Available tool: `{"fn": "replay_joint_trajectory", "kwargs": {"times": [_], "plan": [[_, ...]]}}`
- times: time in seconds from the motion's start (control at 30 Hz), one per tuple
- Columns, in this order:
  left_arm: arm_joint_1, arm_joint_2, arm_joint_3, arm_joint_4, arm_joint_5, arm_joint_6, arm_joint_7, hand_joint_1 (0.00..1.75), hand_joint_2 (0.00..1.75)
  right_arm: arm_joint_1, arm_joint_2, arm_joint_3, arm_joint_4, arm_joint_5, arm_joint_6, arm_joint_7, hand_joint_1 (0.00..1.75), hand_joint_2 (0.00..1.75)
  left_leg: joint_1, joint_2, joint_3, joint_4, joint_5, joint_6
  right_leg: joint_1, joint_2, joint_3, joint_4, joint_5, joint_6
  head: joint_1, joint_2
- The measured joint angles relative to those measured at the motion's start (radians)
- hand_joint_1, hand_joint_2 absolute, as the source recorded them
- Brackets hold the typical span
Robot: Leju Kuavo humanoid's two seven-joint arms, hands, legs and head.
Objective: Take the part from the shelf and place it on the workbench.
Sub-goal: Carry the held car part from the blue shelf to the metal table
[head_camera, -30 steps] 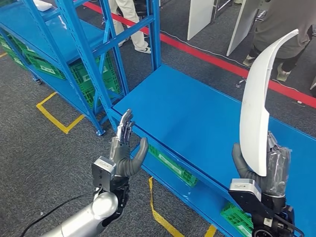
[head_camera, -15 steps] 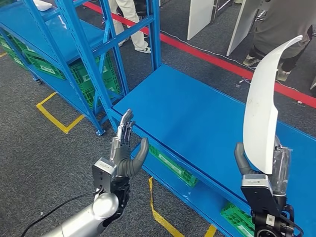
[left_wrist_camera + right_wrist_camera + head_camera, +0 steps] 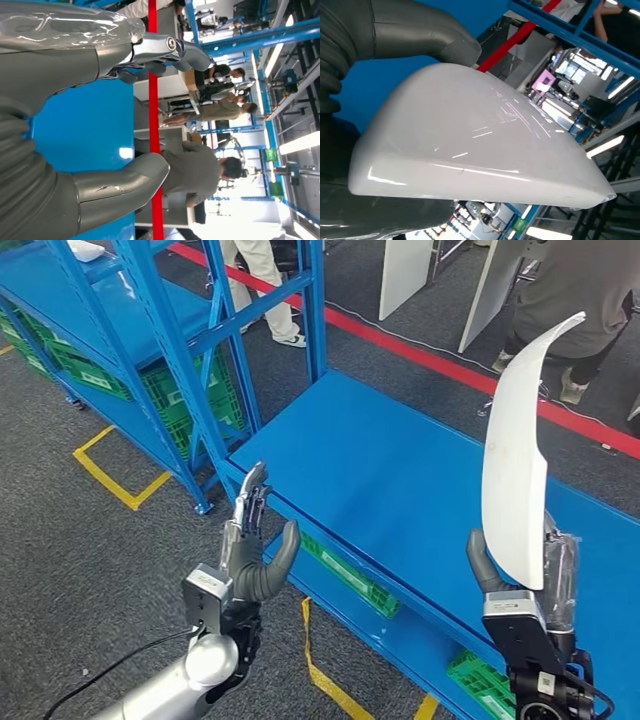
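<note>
White curved part (image 3: 515,460), glossy plastic shell, gripped at its lower end by right hand (image 3: 521,585): thumb wrapped on one side, fingers under clear film on the other, closed firmly on it. Part stands near upright, pointed tip up, over the blue shelf (image 3: 377,470), clear of the surface, not touching. In the right wrist view the part (image 3: 471,145) lies across the palm with the thumb (image 3: 425,35) pressing its top face.

Change: compared with half a second ago the part has swung back a bit toward the shelf middle and the tip sits less far to the side; a second ago it was close to the present pose. So the right hand is wobbling/adjusting, no real descent so far. Judgement: taking from the shelf done, carry not begun; next needs turning away from this shelf and carrying the part upright to the workbench.

Left hand (image 3: 249,540) empty, fingers straight and apart, thumb out, raised just off the shelf's near corner, same as before. Left wrist view agrees, nothing between thumb (image 3: 120,185) and fingers (image 3: 166,47).

Beyond this shelf: another blue shelf (image 3: 173,330) with green crates (image 3: 196,390), red floor line (image 3: 453,365), people standing.
</note>
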Motion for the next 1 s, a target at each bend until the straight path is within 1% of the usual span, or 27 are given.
{"fn": "replay_joint_trajectory", "kwargs": {"times": [0.03,0.1,0.13,0.17,0.2,0.23,0.27,0.3,0.33,0.37,0.43,0.47,0.5,0.53,0.57,0.6,0.63,0.67,0.7,0.73,0.77,0.8,0.83,0.87,0.9,0.97,1.0], "plan": [[0.0,-0.001,0.0,-0.001,0.0,0.0,0.0,0.0,1.75,-0.001,0.0,0.0,-0.001,0.0,0.001,0.0,1.75,1.75,0.005,-0.002,0.008,-0.011,0.005,0.001,0.0,0.0,-0.018,0.044,-0.026,0.003,0.002,0.0],[0.003,-0.003,0.0,-0.001,0.0,0.0,-0.001,0.0,1.75,0.0,0.0,0.001,-0.002,-0.005,0.001,-0.002,1.75,1.75,0.009,-0.008,0.012,-0.014,0.006,0.0,-0.005,0.0,-0.081,0.186,-0.094,0.012,0.007,0.0],[0.006,-0.004,0.0,-0.001,0.0,0.0,-0.001,0.0,1.75,0.0,0.0,0.002,-0.002,-0.008,0.001,-0.003,1.75,1.75,0.011,-0.014,0.012,-0.013,0.005,-0.002,-0.01,0.0,-0.109,0.246,-0.114,0.018,0.008,0.0],[0.008,-0.004,0.0,-0.001,0.0,0.0,-0.001,0.0,1.75,0.001,0.0,0.003,-0.002,-0.011,0.001,-0.004,1.75,1.75,0.015,-0.022,0.012,-0.011,0.003,-0.006,-0.015,0.0,-0.121,0.271,-0.115,0.023,0.008,0.0],[0.011,-0.004,0.0,-0.001,0.0,0.0,-0.002,0.0,1.75,0.001,0.0,0.004,-0.002,-0.012,0.001,-0.006,1.75,1.75,0.02,-0.032,0.012,-0.007,0.0,-0.013,-0.021,0.0,-0.111,0.252,-0.094,0.03,0.008,0.0],[0.012,-0.005,0.0,-0.001,0.0,0.0,-0.002,0.0,1.75,0.001,0.0,0.004,-0.002,-0.013,0.002,-0.006,1.75,1.75,0.027,-0.043,0.013,0.0,-0.005,-0.021,-0.029,0.004,-0.081,0.191,-0.057,0.037,0.008,0.0],[0.013,-0.005,0.0,-0.001,0.0,0.0,-0.003,0.0,1.75,0.001,0.0,0.005,-0.002,-0.013,0.002,-0.007,1.75,1.75,0.033,-0.054,0.012,0.01,-0.012,-0.032,-0.037,0.02,-0.044,0.118,-0.028,0.048,0.009,0.0],[0.013,-0.005,0.0,-0.002,0.0,0.0,-0.003,0.0,1.75,0.001,0.0,0.005,-0.002,-0.013,0.002,-0.007,1.75,1.75,0.036,-0.064,0.006,0.024,-0.02,-0.043,-0.042,0.039,-0.011,0.058,-0.011,0.052,0.013,0.0],[0.013,-0.005,0.0,-0.002,0.0,0.0,-0.004,0.0,1.75,0.001,0.0,0.006,-0.002,-0.013,0.002,-0.008,1.75,1.75,0.037,-0.074,-0.001,0.035,-0.024,-0.053,-0.044,0.053,0.01,0.021,-0.006,0.05,0.015,0.0],[0.013,-0.005,0.0,-0.003,0.001,0.0,-0.004,0.0,1.75,0.001,0.0,0.007,-0.003,-0.013,0.002,-0.008,1.75,1.75,0.037,-0.082,-0.009,0.042,-0.024,-0.062,-0.043,0.062,0.016,0.012,-0.013,0.044,0.016,0.0],[0.014,-0.005,0.0,-0.005,0.001,0.0,-0.005,0.0,1.75,0.001,0.0,0.009,-0.003,-0.013,0.002,-0.009,1.75,1.75,0.04,-0.097,-0.019,0.043,-0.018,-0.074,-0.037,0.044,0.012,0.021,-0.015,0.023,0.012,0.0],[0.015,-0.004,0.0,-0.005,0.001,0.001,-0.005,0.0,1.75,0.0,0.0,0.009,-0.003,-0.013,0.002,-0.01,1.75,1.75,0.04,-0.09,-0.023,0.049,-0.021,-0.078,-0.035,0.034,0.012,0.023,-0.015,0.014,0.008,0.0],[0.015,-0.004,0.0,-0.006,0.001,0.002,-0.005,0.0,1.75,0.0,0.0,0.009,-0.003,-0.014,0.003,-0.011,1.75,1.75,0.039,-0.072,-0.035,0.071,-0.032,-0.079,-0.034,0.023,0.013,0.022,-0.015,0.007,0.004,0.0],[0.014,-0.003,0.0,-0.007,0.001,0.002,-0.005,0.0,1.75,0.0,0.0,0.009,-0.004,-0.014,0.003,-0.012,1.75,1.75,0.037,-0.046,-0.06,0.12,-0.054,-0.08,-0.033,0.01,0.014,0.021,-0.016,-0.001,-0.002,0.0],[0.014,-0.003,0.0,-0.008,0.0,0.003,-0.005,0.0,1.75,0.0,0.0,0.009,-0.004,-0.015,0.004,-0.013,1.75,1.75,0.033,-0.018,-0.098,0.193,-0.085,-0.078,-0.029,-0.003,0.014,0.02,-0.017,-0.006,-0.009,0.0],[0.014,-0.003,0.0,-0.008,0.0,0.003,-0.005,0.0,1.75,0.0,0.0,0.01,-0.004,-0.015,0.005,-0.014,1.75,1.75,0.03,-0.001,-0.144,0.275,-0.117,-0.076,-0.025,-0.016,0.014,0.02,-0.018,-0.01,-0.014,0.0],[0.015,-0.003,0.0,-0.009,0.0,0.003,-0.005,0.0,1.75,0.001,0.0,0.01,-0.004,-0.015,0.005,-0.014,1.75,1.75,0.027,0.007,-0.185,0.347,-0.139,-0.074,-0.02,-0.03,0.014,0.02,-0.02,-0.014,-0.019,0.0],[0.017,-0.002,0.0,-0.009,0.0,0.003,-0.004,0.0,1.75,0.001,0.0,0.01,-0.003,-0.016,0.005,-0.014,1.75,1.75,0.025,0.009,-0.21,0.385,-0.144,-0.069,-0.014,-0.043,0.014,0.02,-0.021,-0.018,-0.021,0.0],[0.018,-0.002,0.0,-0.009,0.0,0.003,-0.004,0.0,1.75,0.001,0.0,0.01,-0.003,-0.016,0.005,-0.014,1.75,1.75,0.021,0.01,-0.212,0.381,-0.129,-0.062,-0.009,-0.056,0.016,0.02,-0.023,-0.021,-0.023,0.0],[0.018,-0.002,0.0,-0.009,0.0,0.003,-0.004,0.0,1.75,0.001,0.0,0.01,-0.003,-0.016,0.005,-0.014,1.75,1.75,0.016,0.014,-0.194,0.336,-0.098,-0.052,-0.004,-0.068,0.019,0.02,-0.026,-0.024,-0.026,0.0],[0.018,-0.001,0.0,-0.009,0.0,0.003,-0.004,0.0,1.75,0.0,0.0,0.01,-0.003,-0.016,0.005,-0.014,1.75,1.75,0.008,0.028,-0.157,0.261,-0.059,-0.039,-0.001,-0.079,0.022,0.019,-0.028,-0.025,-0.028,0.0],[0.017,-0.001,0.0,-0.011,0.0,0.003,-0.004,0.0,1.75,0.0,0.0,0.01,-0.003,-0.016,0.005,-0.014,1.75,1.75,-0.004,0.055,-0.12,0.184,-0.03,-0.026,0.004,-0.089,0.026,0.019,-0.031,-0.025,-0.029,0.0],[0.017,-0.001,0.0,-0.012,0.0,0.003,-0.004,0.0,1.75,0.0,0.0,0.01,-0.003,-0.016,0.005,-0.014,1.75,1.75,-0.014,0.076,-0.091,0.124,-0.01,-0.016,0.007,-0.098,0.028,0.019,-0.034,-0.024,-0.028,0.0],[0.016,-0.002,0.0,-0.014,0.0,0.003,-0.004,0.0,1.75,0.0,0.0,0.01,-0.003,-0.016,0.006,-0.014,1.75,1.75,-0.023,0.092,-0.075,0.089,-0.002,-0.01,0.01,-0.107,0.029,0.018,-0.037,-0.022,-0.027,0.0],[0.016,-0.002,0.0,-0.015,-0.001,0.003,-0.004,0.0,1.75,0.0,0.0,0.011,-0.003,-0.016,0.006,-0.014,1.75,1.75,-0.028,0.094,-0.073,0.078,-0.004,-0.009,0.011,-0.117,0.031,0.017,-0.039,-0.019,-0.025,0.0],[0.018,-0.002,0.0,-0.017,-0.002,0.003,-0.004,0.0,1.75,-0.001,0.0,0.012,-0.003,-0.016,0.01,-0.014,1.75,1.75,-0.025,0.068,-0.072,0.07,0.0,-0.007,0.011,-0.13,0.034,0.015,-0.044,-0.01,-0.024,0.0],[0.019,-0.002,0.0,-0.018,-0.003,0.003,-0.003,0.0,1.75,-0.001,0.0,0.012,-0.004,-0.016,0.013,-0.015,1.75,1.75,-0.021,0.055,-0.069,0.064,0.003,-0.004,0.009,-0.114,0.031,0.026,-0.055,-0.006,-0.022,0.0]]}}
